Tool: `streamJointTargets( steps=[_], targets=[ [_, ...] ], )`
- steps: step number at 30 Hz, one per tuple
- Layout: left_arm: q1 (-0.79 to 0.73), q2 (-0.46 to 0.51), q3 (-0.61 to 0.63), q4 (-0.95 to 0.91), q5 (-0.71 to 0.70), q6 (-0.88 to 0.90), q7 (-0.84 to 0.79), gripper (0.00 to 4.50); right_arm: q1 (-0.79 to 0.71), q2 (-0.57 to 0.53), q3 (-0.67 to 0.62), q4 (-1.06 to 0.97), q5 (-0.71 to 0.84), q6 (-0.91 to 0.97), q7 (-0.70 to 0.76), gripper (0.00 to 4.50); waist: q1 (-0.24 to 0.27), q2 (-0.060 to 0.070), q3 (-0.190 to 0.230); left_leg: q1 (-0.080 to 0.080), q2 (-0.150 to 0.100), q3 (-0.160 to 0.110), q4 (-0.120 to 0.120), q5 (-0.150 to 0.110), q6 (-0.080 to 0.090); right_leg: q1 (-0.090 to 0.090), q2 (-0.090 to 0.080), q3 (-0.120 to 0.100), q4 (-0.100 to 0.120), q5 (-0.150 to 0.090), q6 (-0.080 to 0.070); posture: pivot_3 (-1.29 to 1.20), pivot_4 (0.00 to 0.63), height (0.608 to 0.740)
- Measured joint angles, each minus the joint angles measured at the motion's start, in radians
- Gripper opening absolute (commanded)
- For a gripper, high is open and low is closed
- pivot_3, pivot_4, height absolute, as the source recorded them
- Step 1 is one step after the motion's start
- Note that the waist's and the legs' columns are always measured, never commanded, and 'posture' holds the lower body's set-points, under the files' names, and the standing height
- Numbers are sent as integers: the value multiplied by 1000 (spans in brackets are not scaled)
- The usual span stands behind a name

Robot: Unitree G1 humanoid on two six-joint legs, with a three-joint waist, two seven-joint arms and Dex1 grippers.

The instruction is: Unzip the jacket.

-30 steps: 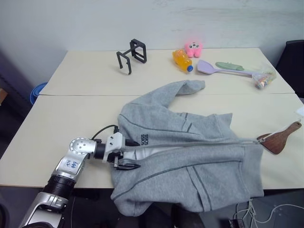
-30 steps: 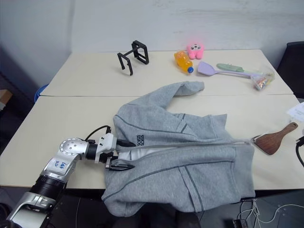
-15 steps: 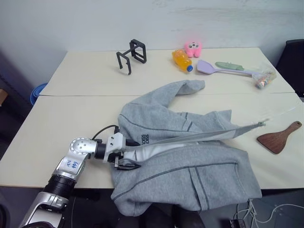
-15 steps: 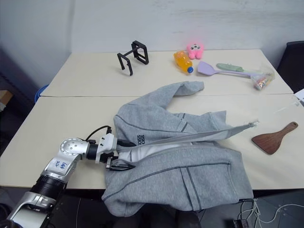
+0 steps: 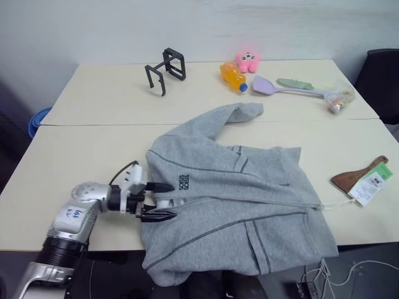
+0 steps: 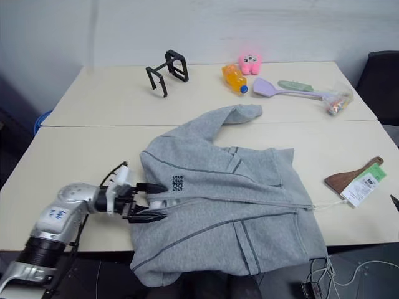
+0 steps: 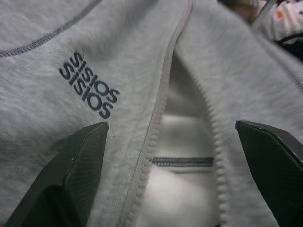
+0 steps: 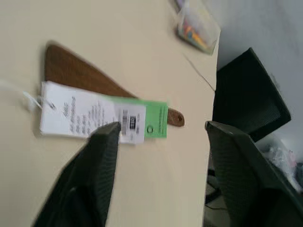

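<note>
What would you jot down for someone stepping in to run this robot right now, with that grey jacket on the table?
Left end effector: open, at the jacket's collar end, fingers either side of the parted zip, holding nothing.
Right end effector: open, empty, above the hang tags that lie across the wooden spatula.
Jacket: flat on the table, one side hanging over the near edge.
Done: the zip is parted at the collar, white lining showing.
Left: the front panels lie together further down, so check how far the zip is undone and finish it.
</note>
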State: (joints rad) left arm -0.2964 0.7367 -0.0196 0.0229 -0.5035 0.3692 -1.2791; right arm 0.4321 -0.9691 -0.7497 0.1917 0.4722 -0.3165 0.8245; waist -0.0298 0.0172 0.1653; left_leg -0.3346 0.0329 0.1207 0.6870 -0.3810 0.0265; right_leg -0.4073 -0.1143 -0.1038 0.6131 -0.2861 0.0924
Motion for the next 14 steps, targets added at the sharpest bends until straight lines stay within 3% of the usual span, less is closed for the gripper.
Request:
streamJointTargets(
  steps=[1, 2, 5, 7, 11, 14],
  targets=[
    [8, 21, 22, -3, -3, -7, -9, 4500, 41, 16, -19, -106, 89, 75, 34, 4316, -1, 0, 0, 0, 0, 0, -1, 0, 0, -1, 0, 0, 0, 0, 0, 0, 150, 740],
    [25, 47, 48, -1, -2, -26, -20, 4500, 83, 31, -26, -226, 167, 148, 60, 4414, -1, 0, 0, 0, 0, 0, -2, 1, -1, -1, 0, 0, 0, 0, -1, 0, 150, 740],
    [96, 103, 111, 27, 37, -155, -47, 4500, 165, 47, 34, -534, 281, 281, 105, 4414, 1, -1, 0, 0, 0, 0, -4, 0, -1, -2, -1, 0, -2, -1, -1, 0, 150, 740],
    [159, 110, 143, 33, 57, -235, -58, 4500, 189, 70, 133, -675, 271, 293, 159, 4414, 7, -2, 1, -2, 0, -1, -4, -2, -1, -3, -1, 0, -2, -1, -1, 0, 150, 740],
    [296, 129, 194, 16, 66, -317, -74, 4500, 160, 129, 311, -684, 118, 169, 293, 4414, 32, -8, 3, -2, -4, -1, -3, -6, 4, -3, -3, -1, -4, -1, -1, 0, 150, 740],
    [339, 130, 228, -23, 66, -334, -58, 4500, 105, 158, 334, -606, 72, 112, 326, 4414, 38, -9, 3, -3, -6, -1, -2, -7, 7, -2, -6, -1, -5, -1, -1, 0, 150, 740]
  ],
)
